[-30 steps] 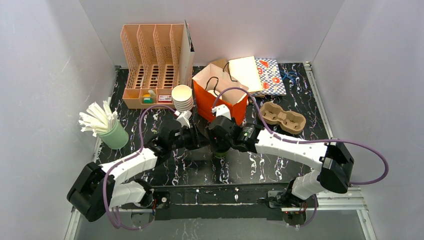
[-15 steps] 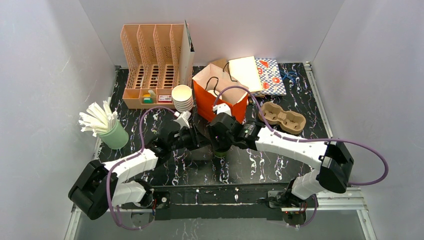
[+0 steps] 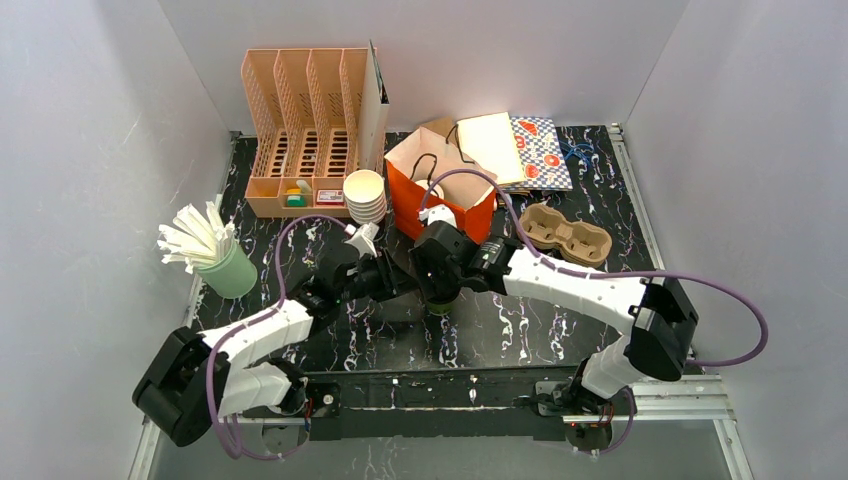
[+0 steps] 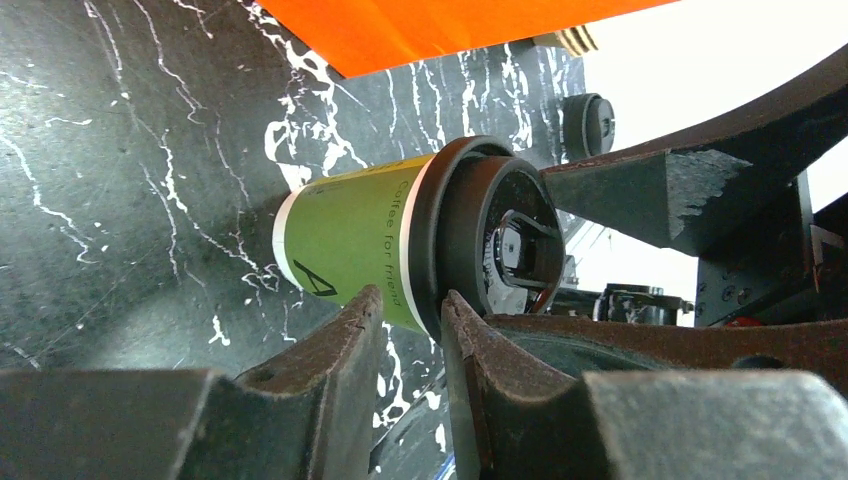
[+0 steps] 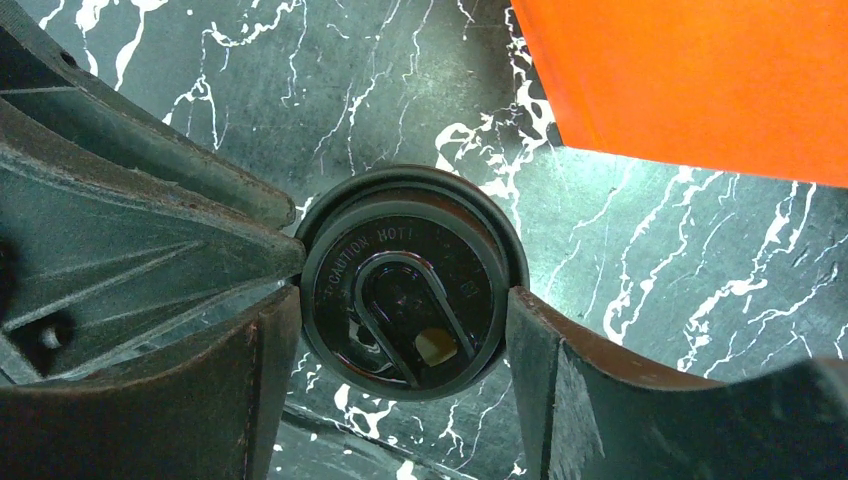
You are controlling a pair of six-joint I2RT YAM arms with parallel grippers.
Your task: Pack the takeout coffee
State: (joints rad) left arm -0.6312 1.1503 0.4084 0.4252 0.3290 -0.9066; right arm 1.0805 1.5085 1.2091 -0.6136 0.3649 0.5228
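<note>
A green takeout coffee cup [image 4: 345,235] with a black lid [image 5: 410,280] stands on the black marbled table, just in front of the orange bag. Only a sliver of the cup [image 3: 438,305] shows under the arms in the top view. My right gripper [image 5: 402,300] comes down from above, and its jaws press on both sides of the lid. My left gripper [image 4: 410,295] is level with the cup's side. Its fingers stand a narrow gap apart, right at the lid's rim. Whether they touch the rim is unclear.
The open orange paper bag [image 3: 440,195] stands right behind the cup. A cardboard cup carrier [image 3: 565,235] lies to the right, and flat paper bags [image 3: 515,150] lie behind it. At the left are stacked white cups [image 3: 365,195], a peach file organizer [image 3: 305,130] and a green holder of white sticks [image 3: 225,265].
The left gripper's jaws have narrowed a little beside the cup. The right arm has shifted slightly left, its hold on the lid unchanged.
</note>
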